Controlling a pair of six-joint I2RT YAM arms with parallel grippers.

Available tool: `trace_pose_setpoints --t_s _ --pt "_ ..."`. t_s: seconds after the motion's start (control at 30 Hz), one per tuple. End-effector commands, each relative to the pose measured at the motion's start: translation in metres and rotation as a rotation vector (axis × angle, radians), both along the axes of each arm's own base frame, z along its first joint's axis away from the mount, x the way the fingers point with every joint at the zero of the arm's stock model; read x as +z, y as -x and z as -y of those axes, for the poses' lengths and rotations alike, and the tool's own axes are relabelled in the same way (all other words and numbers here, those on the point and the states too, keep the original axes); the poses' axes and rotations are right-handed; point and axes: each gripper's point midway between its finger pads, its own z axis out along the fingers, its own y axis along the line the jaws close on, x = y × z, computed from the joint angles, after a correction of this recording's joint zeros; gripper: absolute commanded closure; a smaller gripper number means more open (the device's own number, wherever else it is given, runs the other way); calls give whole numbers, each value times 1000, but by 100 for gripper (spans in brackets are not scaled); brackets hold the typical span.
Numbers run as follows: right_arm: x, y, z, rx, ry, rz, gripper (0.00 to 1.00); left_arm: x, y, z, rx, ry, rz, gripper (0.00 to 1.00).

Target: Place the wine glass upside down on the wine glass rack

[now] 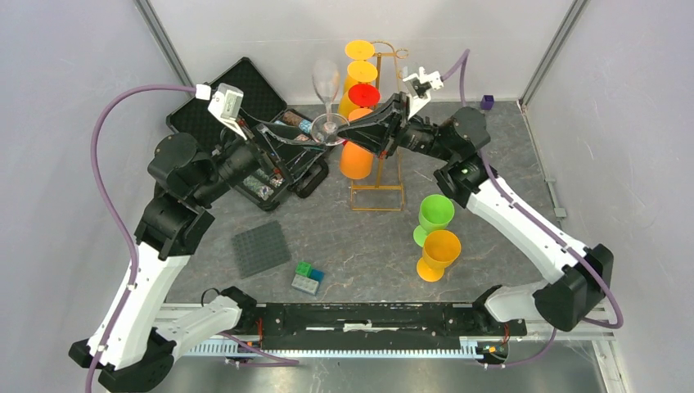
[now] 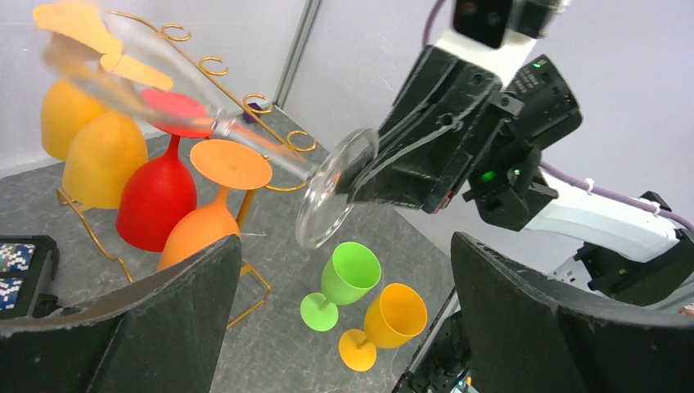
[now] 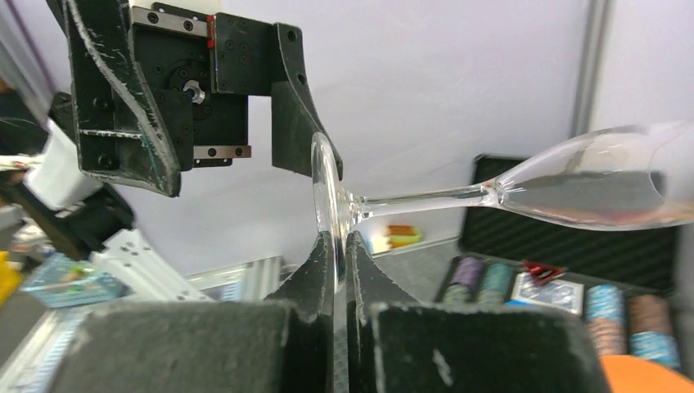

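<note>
A clear wine glass is held up in the air, just left of the gold wire wine glass rack. My right gripper is shut on the edge of the glass's round foot. The stem and bowl stick out sideways in the right wrist view. My left gripper is open beside the foot, its fingers wide apart and holding nothing. Several coloured goblets, among them a red one, hang upside down on the rack.
A green goblet and an orange-yellow goblet stand on the table right of the rack. An open black case with poker chips lies at the back left. Near the front lie a grey studded plate and a small green-blue brick.
</note>
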Motion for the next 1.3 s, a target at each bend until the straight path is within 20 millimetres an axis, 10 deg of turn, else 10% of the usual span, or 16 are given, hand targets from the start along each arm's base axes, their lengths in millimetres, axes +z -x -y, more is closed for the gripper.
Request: trace_pose_setpoints --t_s 0.0,0.2,0.73,1.27 --pt "62 13 29 -160 -79 351 100 8 -2 -5 29 -2 55 0" --pt "75 8 50 -324 -43 493 100 3 -4 -6 43 -3 41 0" --pt "79 -88 97 -713 248 296 100 -9 -12 -13 107 -10 8 0" --pt "51 -183 195 -820 42 -268 100 -24 -14 -11 102 -26 -38 0"
